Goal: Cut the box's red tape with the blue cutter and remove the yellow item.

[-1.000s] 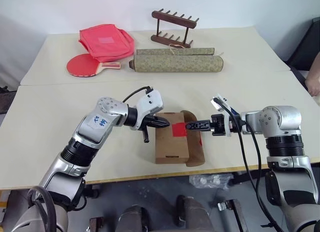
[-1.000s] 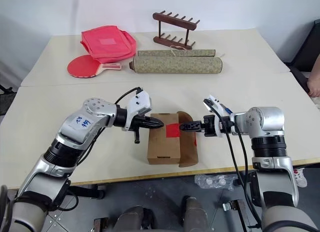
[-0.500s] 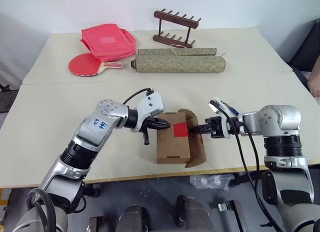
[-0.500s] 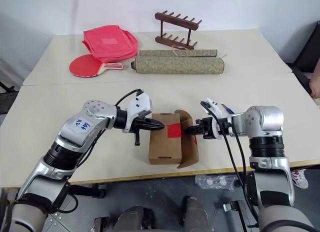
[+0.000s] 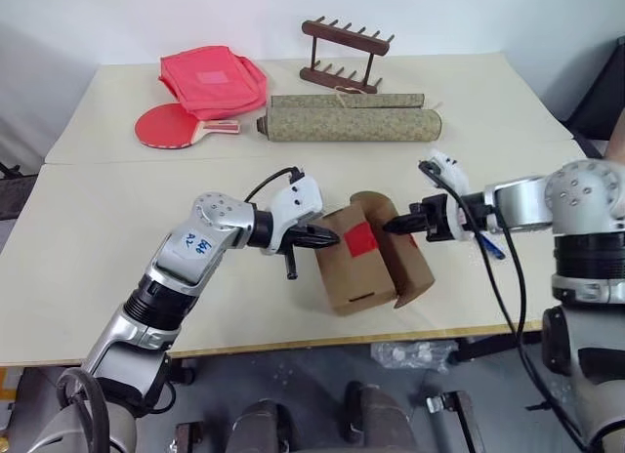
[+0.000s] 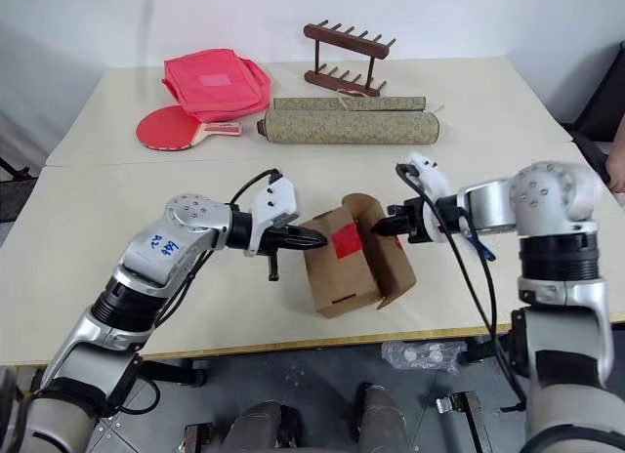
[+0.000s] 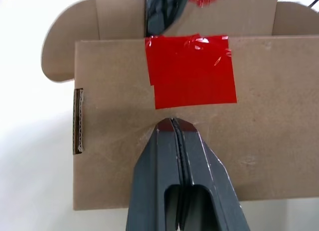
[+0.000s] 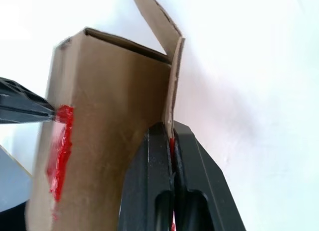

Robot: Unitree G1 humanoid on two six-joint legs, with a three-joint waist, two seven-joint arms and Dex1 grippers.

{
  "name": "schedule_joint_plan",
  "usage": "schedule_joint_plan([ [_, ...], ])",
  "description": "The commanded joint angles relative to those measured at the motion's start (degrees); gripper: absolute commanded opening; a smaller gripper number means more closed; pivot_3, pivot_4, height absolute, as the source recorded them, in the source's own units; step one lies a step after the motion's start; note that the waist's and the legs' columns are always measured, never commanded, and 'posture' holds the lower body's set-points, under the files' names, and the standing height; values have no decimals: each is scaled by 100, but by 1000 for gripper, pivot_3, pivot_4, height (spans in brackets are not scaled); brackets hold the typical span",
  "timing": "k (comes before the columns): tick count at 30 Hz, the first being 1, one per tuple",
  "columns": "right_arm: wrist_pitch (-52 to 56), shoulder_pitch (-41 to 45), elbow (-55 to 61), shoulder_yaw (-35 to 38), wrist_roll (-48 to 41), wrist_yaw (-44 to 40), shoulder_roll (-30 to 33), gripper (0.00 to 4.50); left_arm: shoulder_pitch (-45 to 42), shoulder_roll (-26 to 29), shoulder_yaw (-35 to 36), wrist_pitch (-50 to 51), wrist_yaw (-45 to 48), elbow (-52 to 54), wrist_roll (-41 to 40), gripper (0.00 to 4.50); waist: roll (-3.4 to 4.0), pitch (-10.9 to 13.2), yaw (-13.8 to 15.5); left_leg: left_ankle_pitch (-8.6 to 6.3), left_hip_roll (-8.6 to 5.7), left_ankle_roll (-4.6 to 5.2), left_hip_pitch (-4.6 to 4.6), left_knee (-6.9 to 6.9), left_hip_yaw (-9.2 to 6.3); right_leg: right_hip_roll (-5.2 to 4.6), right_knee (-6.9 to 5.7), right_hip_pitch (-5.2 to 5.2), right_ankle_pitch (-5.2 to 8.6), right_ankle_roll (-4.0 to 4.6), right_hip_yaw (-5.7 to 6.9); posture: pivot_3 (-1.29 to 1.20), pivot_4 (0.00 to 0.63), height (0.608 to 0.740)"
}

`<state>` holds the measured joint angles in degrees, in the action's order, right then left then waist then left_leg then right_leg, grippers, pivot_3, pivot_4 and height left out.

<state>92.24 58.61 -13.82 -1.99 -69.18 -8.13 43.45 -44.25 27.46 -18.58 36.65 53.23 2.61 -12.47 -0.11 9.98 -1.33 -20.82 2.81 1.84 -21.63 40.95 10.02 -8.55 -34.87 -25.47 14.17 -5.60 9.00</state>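
Right fingers (image 8: 172, 156) pinch box (image 8: 114, 126) flap.

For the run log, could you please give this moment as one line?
left gripper: shut, tips on box | right gripper: shut on flap | box: tilted | red tape: on box

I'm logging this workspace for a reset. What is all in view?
brown cardboard box: one, tilted, near table's middle, flap open.
red tape patch: one, on the box.
thin blue pen-like stick: one, beneath the right arm.
red zip pouch: one, far left.
red table-tennis paddle: one, beside the pouch.
olive patterned roll: one, far middle.
dark wooden peg rack: one, far edge.
left gripper: black, shut, tips at the box.
right gripper: black, shut on the box's flap.
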Motion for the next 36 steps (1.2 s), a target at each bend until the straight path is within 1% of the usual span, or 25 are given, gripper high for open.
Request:
schedule_joint_plan([
  [1,26,372,69,-314,-1669,879,417,16,100,-115,-147,-101,-155,-221,238,0,0,0,4,0,2,1,0,-1,0,-1,1,0,0,0,0,0,150,740],
  [5,-47,691,-5,-823,-3167,2184,718,16,154,-272,-136,-267,-348,-376,350,0,0,0,19,-1,5,4,-1,0,0,-3,3,0,0,-1,-1,0,150,740],
  [6,-308,710,67,-1051,-3737,2640,838,16,171,-296,-112,-298,-398,-395,375,0,0,0,28,-1,7,5,-1,0,0,-4,2,0,0,-1,-1,0,150,740],
  [8,-654,797,148,-1339,-4306,3256,923,16,160,-356,-33,-326,-518,-479,405,0,-1,0,54,-1,13,6,-1,1,-1,-4,3,1,0,-1,0,0,150,740],
  [12,-918,976,-20,-1235,-4382,3902,421,16,123,-388,45,-356,-604,-621,433,0,-1,-1,75,0,13,12,-1,6,4,-5,2,1,-4,-6,-5,0,150,740],
  [14,-1085,1027,173,-1191,-4382,4434,52,16,141,-379,84,-393,-630,-677,484,0,-2,-2,84,2,17,15,0,8,4,-4,-2,1,-6,-6,-5,0,150,740],
  [15,-1195,1016,202,-1033,-4382,4710,-224,16,149,-378,92,-414,-633,-703,511,0,-1,-2,86,3,19,15,0,9,4,-4,-4,1,-7,-5,-5,0,150,740],
  [17,-1302,1014,249,-806,-4382,5125,-563,16,163,-384,106,-435,-648,-735,571,0,-1,-2,84,3,21,16,0,10,5,-4,-7,1,-7,-4,-6,0,150,740],
  [19,-1309,944,353,-685,-4382,5434,-596,16,169,-418,148,-445,-674,-742,608,0,-1,-2,102,4,24,16,-6,8,5,-2,-8,-5,-7,-4,-4,0,150,740],
  [20,-1360,838,510,-694,-4382,5656,-514,16,157,-470,334,-373,-698,-714,474,0,-3,-3,138,4,23,16,-14,8,2,-2,-6,-12,-7,-4,-1,0,150,740],
  [23,-1516,297,918,-573,-4382,5896,-452,16,52,-500,886,66,-627,-483,-22,0,-5,-4,144,3,22,17,-65,20,-26,-2,16,-24,-9,-9,15,0,150,740],
  [25,-1644,-239,1248,-557,-4382,5940,-389,16,60,-398,1114,225,-461,-348,-280,0,-12,-8,120,1,13,22,-66,14,-23,-3,29,-24,-13,-16,14,0,150,740],
  [28,-1897,-1190,1730,-589,-4382,5892,-266,16,9,-173,1585,690,-176,-86,-876,0,-19,-15,113,-1,11,20,-54,-3,-21,2,39,-20,-15,-20,18,0,150,740],
  [30,-1977,-1709,1943,-569,-4382,5738,8,16,-98,-84,1771,1011,-63,115,-1227,0,-21,-20,109,-4,12,12,-45,-3,-23,15,37,-15,-14,-20,21,0,150,740],
  [32,-2070,-1960,2076,-560,-4382,5587,198,16,-192,-76,1785,1138,-96,201,-1333,0,-31,-30,125,-4,16,12,-40,-2,-25,16,42,-3,-13,-18,20,0,150,740],
  [36,-2195,-1974,2127,-618,-4382,5409,344,16,-244,-181,1302,928,-157,155,-1081,0,-43,-51,112,-4,21,13,-22,1,-15,14,46,12,-14,-20,2,0,150,740],
])
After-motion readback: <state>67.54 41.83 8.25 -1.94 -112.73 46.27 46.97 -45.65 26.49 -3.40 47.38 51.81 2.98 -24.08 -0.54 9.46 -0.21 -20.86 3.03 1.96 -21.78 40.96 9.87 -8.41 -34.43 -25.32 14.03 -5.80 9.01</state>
